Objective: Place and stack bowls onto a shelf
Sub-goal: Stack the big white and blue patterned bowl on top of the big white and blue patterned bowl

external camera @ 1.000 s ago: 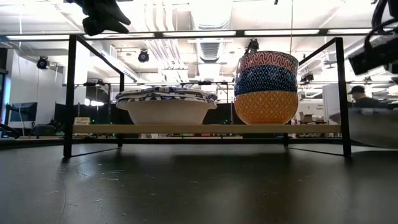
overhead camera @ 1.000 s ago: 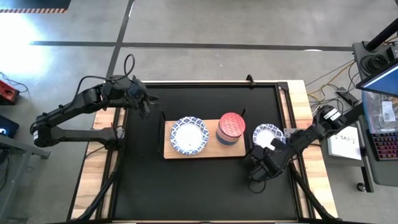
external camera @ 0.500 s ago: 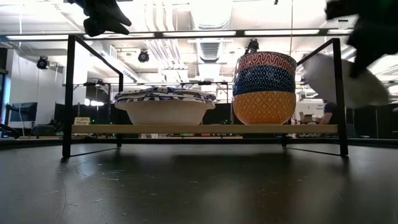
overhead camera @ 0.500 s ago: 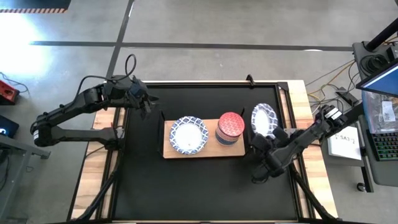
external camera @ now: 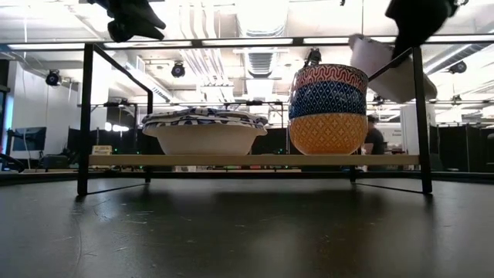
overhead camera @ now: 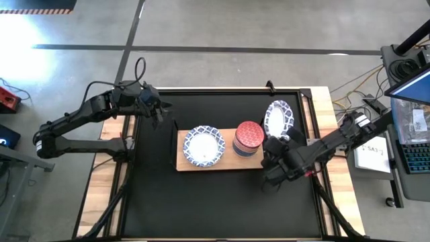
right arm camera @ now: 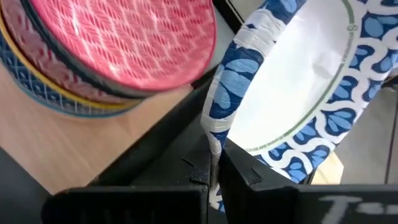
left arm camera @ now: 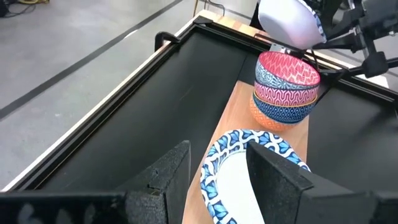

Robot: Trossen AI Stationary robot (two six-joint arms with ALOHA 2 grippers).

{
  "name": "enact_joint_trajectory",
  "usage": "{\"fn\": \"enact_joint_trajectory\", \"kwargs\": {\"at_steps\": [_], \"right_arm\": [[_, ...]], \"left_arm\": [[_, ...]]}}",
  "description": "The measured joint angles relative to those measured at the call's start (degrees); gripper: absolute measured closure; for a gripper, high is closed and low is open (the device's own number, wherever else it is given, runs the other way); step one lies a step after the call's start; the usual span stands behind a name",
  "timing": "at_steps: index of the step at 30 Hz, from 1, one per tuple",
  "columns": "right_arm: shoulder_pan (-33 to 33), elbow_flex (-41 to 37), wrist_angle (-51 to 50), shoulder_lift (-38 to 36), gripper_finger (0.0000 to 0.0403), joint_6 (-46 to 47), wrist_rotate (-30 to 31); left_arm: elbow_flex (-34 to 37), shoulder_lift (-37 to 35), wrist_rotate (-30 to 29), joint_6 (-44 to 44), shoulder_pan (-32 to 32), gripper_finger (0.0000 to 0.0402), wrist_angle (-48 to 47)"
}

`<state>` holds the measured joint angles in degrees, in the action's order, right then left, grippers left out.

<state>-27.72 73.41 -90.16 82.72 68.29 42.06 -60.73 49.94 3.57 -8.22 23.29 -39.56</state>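
Note:
The wooden shelf (overhead camera: 222, 163) stands mid-table on thin black supports. A stack of wide blue-and-white bowls (overhead camera: 205, 146) rests on its left half (external camera: 204, 130). A stack of small bowls (overhead camera: 248, 139), red on top, then blue, then orange, sits on its right half (external camera: 330, 108). My right gripper (overhead camera: 277, 142) is shut on another wide patterned bowl (overhead camera: 279, 119), held tilted in the air just right of the small stack (external camera: 380, 68). My left gripper (overhead camera: 158, 111) hovers open above the table, left of and beyond the shelf (left arm camera: 217, 180). My right gripper pinches the wide bowl's rim (right arm camera: 214, 140) between its two fingers, one on the patterned inside and one on the white outside. The fingers come from the table's near side. The bowl is lifted clear and tipped steeply on edge, its white inside (right arm camera: 298, 81) turned toward the right.
The black tabletop (overhead camera: 215, 202) has a raised black frame (overhead camera: 222, 90) and wooden side strips (overhead camera: 341, 181). The shelf's black end supports (external camera: 421, 116) rise beside the bowls. Papers (overhead camera: 373, 153) lie to the right. A person (external camera: 374, 140) stands far behind in the low view.
My right gripper has risen and moved toward the far edge and leftward, nearer the small-bowl stack. The wide bowl it holds went from lying nearly flat, low beside the shelf's right end, to lifted clear and tipped steeply on edge.

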Motion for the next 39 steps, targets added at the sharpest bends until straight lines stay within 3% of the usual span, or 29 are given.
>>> {"fn": "enact_joint_trajectory", "kwargs": {"at_steps": [10,14,17,21,25,31,39], "right_arm": [[3.5,11.5,0.3,0.0,0.0394,-12.8,1.5],[3.5,17.3,1.3,0.0,0.0394,-18.8,1.6],[3.5,21.2,3.5,0.0,0.0394,-24.2,0.5],[3.5,25.1,10.0,0.0,0.0394,-33.3,-6.4],[3.5,26.3,20.6,0.0,0.0394,-43.2,-18.3],[3.5,25.7,36.1,0.2,0.0394,-56.2,-34.0],[3.9,25.7,41.7,1.6,0.0394,-64.2,-36.8]], "left_arm": [[0.0,0.0,2.2,0.1,0.0,0.0262,0.6],[0.0,0.1,6.8,0.2,0.0,0.0262,3.1],[0.0,0.4,13.5,1.9,0.0,0.0262,6.1],[0.0,0.9,26.3,7.2,-0.1,0.0262,10.2],[0.0,1.4,34.4,13.8,-1.4,0.0262,12.1],[0.0,2.3,36.7,19.4,-4.9,0.0262,13.3],[0.0,4.2,37.1,22.7,-10.0,0.0262,15.9]]}}
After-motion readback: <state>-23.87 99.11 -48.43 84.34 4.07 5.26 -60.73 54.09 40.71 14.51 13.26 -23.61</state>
